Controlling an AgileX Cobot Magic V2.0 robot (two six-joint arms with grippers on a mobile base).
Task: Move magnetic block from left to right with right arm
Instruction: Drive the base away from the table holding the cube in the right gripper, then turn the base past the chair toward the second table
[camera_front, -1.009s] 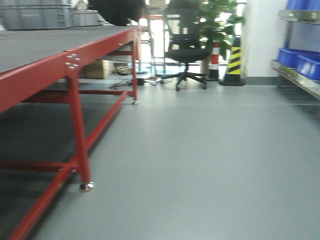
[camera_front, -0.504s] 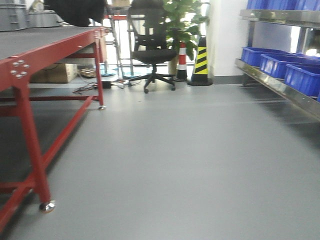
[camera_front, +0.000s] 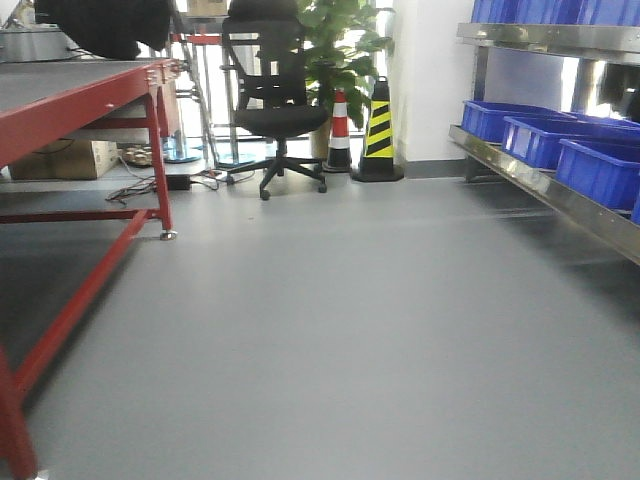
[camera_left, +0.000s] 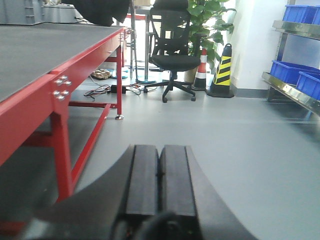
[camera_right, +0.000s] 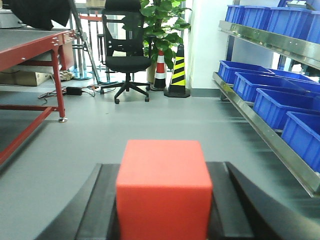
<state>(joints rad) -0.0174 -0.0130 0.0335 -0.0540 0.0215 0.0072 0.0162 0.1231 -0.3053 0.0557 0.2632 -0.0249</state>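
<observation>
The magnetic block (camera_right: 164, 187), a plain bright-red cube, fills the bottom centre of the right wrist view. My right gripper (camera_right: 164, 172) is shut on it, one black finger pressed against each side face. In the left wrist view my left gripper (camera_left: 160, 152) is shut, its two black pads pressed together with nothing between them. Both grippers hang over the grey floor, well off the table. Neither gripper nor the block shows in the front view.
A red-framed table (camera_front: 75, 100) with a dark top stands at the left. A steel shelf (camera_front: 545, 185) with blue bins (camera_front: 600, 165) runs along the right. A black office chair (camera_front: 270, 110), two striped cones (camera_front: 378, 120) and a plant stand at the back. Cables lie under the table.
The front view has swung to the right: the red table has slid toward the left edge, and the shelf with blue bins has come further into view on the right.
</observation>
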